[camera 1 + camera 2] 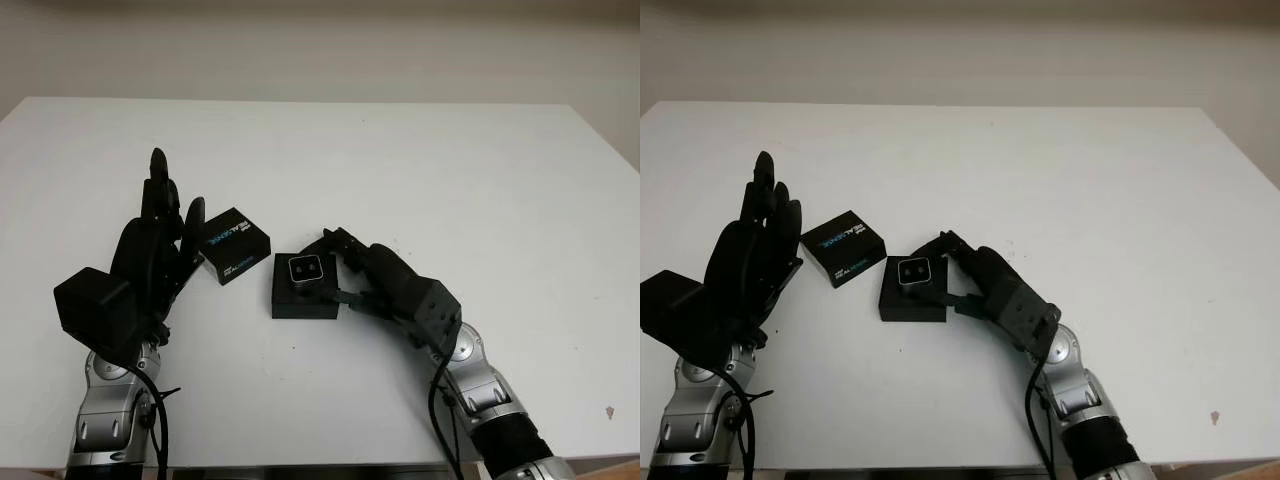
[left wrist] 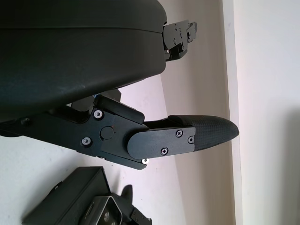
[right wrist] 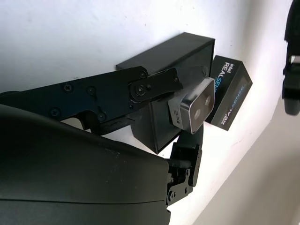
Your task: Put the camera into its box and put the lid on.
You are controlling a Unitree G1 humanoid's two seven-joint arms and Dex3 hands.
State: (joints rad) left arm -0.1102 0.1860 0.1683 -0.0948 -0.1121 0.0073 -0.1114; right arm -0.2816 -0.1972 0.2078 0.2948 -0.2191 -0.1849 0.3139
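While the right hand [image 1: 345, 275] pinched the camera [image 1: 305, 270] over the open box [image 1: 303, 297], the left hand [image 1: 150, 250] stood open beside the lid [image 1: 236, 245] on the table [image 1: 450, 180].

The left hand [image 2: 140, 93] occupies most of the frame, its black shell along one side. One textured fingertip [image 2: 211, 133] extends over the white table [image 2: 37, 168] with nothing in its grasp; the hand is open. A second finger's tip [image 2: 180, 35] projects past the shell. At the frame edge, the black box [image 2: 70, 199] lies on the table, with the silver-faced camera [image 2: 105, 213] over it.
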